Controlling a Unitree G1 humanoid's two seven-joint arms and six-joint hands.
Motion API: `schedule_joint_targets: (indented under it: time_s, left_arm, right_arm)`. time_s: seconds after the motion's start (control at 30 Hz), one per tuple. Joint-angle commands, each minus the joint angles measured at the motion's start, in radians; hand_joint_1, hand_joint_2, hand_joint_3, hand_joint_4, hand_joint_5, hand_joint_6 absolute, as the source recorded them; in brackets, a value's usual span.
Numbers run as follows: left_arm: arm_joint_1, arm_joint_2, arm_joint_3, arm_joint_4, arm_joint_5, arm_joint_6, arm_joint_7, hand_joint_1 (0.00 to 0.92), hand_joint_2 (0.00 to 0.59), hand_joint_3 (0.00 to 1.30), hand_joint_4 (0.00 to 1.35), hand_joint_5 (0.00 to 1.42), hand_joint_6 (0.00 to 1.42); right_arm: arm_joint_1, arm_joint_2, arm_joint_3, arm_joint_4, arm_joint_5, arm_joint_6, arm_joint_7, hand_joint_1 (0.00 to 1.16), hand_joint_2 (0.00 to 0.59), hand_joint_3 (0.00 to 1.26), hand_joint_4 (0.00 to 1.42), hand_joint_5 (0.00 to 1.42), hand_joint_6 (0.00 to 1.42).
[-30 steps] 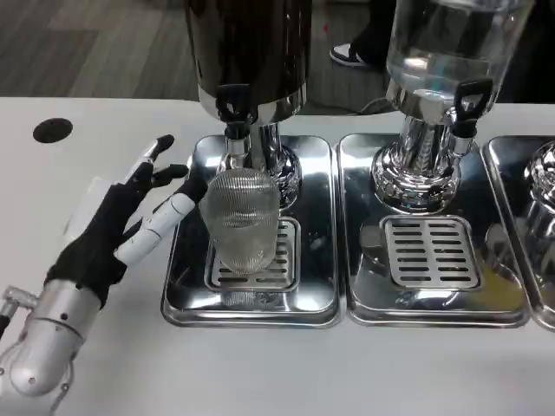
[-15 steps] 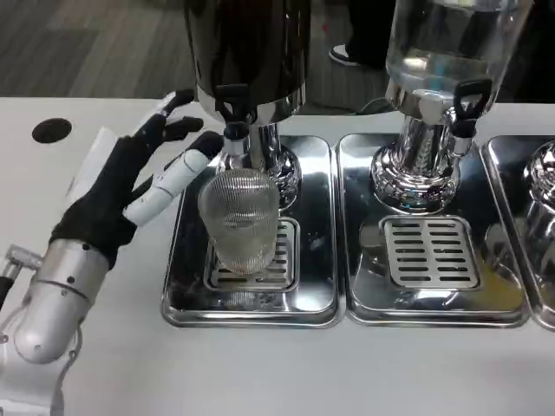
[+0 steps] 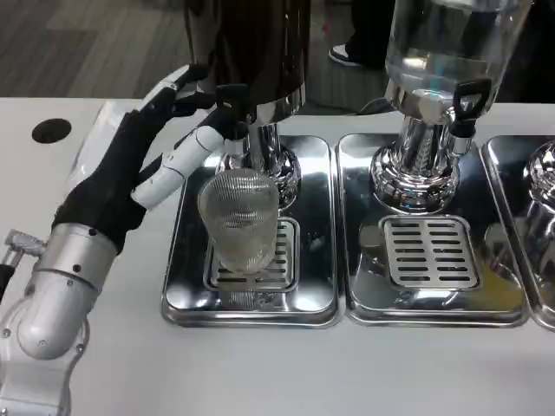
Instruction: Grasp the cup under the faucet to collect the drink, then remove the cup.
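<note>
Left hand [image 3: 130, 178] of mine hangs raised over the left edge of the drip tray [image 3: 251, 308], fingers spread and holding nothing; the fingertips [image 3: 227, 130] reach up beside the black tap [image 3: 232, 102] of the dark dispenser [image 3: 251, 52], and I cannot tell whether they touch it. My silver forearm [image 3: 52, 295] slants up from the lower left corner.

Below and to the right of the hand, the ribbed clear cup [image 3: 240, 221] stands upright on the slotted grate of that tray, under the tap and apart from my fingers. Whether any drink is in it I cannot tell.

Just beside this tray sits a second tray [image 3: 429, 308] carrying a clear dispenser [image 3: 451, 43] with its own black tap. Both trays rest on the white table [image 3: 277, 373].
</note>
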Motion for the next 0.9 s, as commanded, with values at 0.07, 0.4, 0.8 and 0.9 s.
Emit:
schedule_joint_targets:
  time_s: [0.07,0.4,0.8,0.9]
  left_arm:
    - [0.022,0.002,-0.007,-0.056,0.014,0.033,-0.012,0.015,0.068,0.16,0.25,0.18,0.00]
    - [0.002,0.001,-0.020,-0.068,0.016,0.052,-0.017,0.004,0.067,0.17,0.25,0.18,0.00]
    - [-0.063,-0.003,-0.068,-0.040,0.062,0.065,-0.021,0.003,0.068,0.25,0.26,0.19,0.00]
    - [-0.059,-0.005,-0.078,-0.054,0.066,0.068,-0.022,0.000,0.070,0.29,0.26,0.19,0.00]
  right_arm:
    - [0.000,-0.002,-0.009,-0.019,0.018,0.006,0.008,0.75,0.576,0.44,0.39,0.33,0.18]
    - [-0.007,-0.004,-0.011,-0.027,0.027,0.015,0.016,0.76,0.577,0.44,0.39,0.33,0.18]
    - [-0.013,-0.001,-0.017,-0.021,0.034,0.019,0.023,0.76,0.577,0.44,0.39,0.33,0.18]
    - [-0.013,-0.002,-0.020,-0.018,0.038,0.018,0.023,0.76,0.577,0.44,0.39,0.33,0.18]
